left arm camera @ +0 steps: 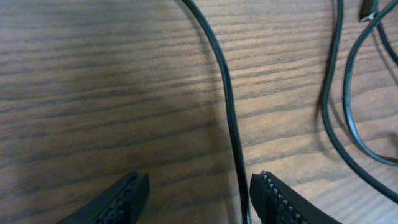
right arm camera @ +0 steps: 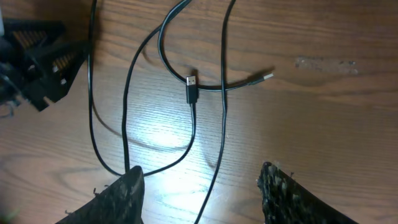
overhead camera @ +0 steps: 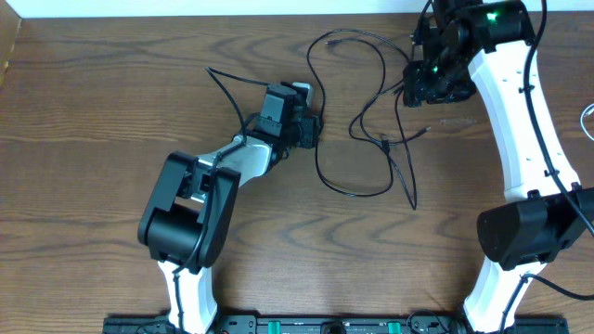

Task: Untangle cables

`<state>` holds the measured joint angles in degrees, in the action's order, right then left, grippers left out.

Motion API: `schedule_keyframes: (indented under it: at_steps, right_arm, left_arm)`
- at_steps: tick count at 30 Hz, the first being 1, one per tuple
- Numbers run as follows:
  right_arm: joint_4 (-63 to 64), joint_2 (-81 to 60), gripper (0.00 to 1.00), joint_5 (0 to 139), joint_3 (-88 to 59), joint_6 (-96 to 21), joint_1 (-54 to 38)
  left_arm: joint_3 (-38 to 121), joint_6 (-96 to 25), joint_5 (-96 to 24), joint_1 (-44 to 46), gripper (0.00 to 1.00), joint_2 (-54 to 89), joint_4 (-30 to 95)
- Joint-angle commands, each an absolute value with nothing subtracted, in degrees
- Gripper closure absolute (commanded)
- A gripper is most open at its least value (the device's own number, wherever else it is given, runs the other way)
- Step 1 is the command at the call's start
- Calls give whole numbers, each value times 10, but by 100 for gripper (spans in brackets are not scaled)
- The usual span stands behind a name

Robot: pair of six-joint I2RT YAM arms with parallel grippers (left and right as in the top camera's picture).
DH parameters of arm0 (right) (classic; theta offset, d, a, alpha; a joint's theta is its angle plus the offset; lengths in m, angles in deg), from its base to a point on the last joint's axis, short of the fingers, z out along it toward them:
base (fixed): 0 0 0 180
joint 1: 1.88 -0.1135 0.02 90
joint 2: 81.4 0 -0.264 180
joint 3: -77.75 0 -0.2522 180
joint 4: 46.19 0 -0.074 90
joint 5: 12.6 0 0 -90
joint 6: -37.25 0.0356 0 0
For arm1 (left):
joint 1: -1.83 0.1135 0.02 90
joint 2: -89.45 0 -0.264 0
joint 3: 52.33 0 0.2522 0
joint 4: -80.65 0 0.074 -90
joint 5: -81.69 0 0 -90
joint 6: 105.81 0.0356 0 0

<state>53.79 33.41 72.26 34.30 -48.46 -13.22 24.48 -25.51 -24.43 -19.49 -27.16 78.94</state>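
Observation:
Thin black cables [overhead camera: 353, 193] lie in loose crossing loops on the wooden table between the two arms. My left gripper [overhead camera: 306, 125] is low at the loops' left side. In the left wrist view it [left arm camera: 200, 186] is open, with one black cable [left arm camera: 227, 106] running between the jaws close to the right finger. My right gripper [overhead camera: 422, 85] hovers at the loops' upper right. In the right wrist view it [right arm camera: 202, 183] is open above a cable strand [right arm camera: 214, 174], holding nothing. Two small plug ends [right arm camera: 191, 84] [right arm camera: 266, 76] lie just beyond.
A small white part [overhead camera: 302, 90] sits on the left gripper. A white cord [overhead camera: 587, 121] shows at the right edge. The table's far edge [overhead camera: 186, 19] runs along the top. The left gripper's fingers [right arm camera: 43, 56] appear in the right wrist view's upper left.

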Motion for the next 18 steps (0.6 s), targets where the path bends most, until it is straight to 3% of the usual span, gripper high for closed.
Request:
schedule_keyframes:
  at_steps: [1, 15, 18]
  right_arm:
    - [540, 331, 43, 712, 344, -484, -132]
    - [546, 331, 40, 693, 344, -484, -132]
    - [552, 331, 40, 693, 344, -484, -132]
  left_arm:
    - [262, -276, -234, -194, 42, -284, 798]
    - [262, -309, -238, -227, 45, -343, 846]
    - [262, -309, -238, -229, 53, -354, 844]
